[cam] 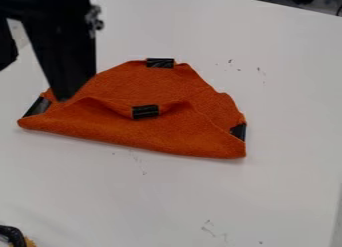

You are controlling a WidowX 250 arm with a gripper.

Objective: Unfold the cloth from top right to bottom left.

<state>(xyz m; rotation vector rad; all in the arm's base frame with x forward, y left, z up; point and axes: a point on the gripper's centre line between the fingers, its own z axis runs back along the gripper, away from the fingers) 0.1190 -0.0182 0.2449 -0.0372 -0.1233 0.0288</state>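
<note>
- One stretch of table (133, 201) nearest, below the cloth (113, 128): that, I judge, is where the flap (180, 126) must land, down and to the left.
- Next comes the cloth's crease, a nearly straight edge. Cloth lies folded on the table, left of centre, so I call this the start of the unfold: get hold of the flap, layer yet to be turned.
- Just past it, the flap's free edge, slightly raised, with its black patch (145, 111) in the middle. The next move calls for pinching that top layer alone, lifting, then sweeping it over the crease. Catch both layers and I drag the whole thing!
- My gripper (63, 94) is over the left part of that edge; touching or just above, I cannot tell. Parted or clamped? Can't tell either.
- Long axis: left to right across the view, the right end a bit nearer. The flap points away, towards the far patch (160, 63) on the bottom layer's rounded rim, farthest of all.
</note>
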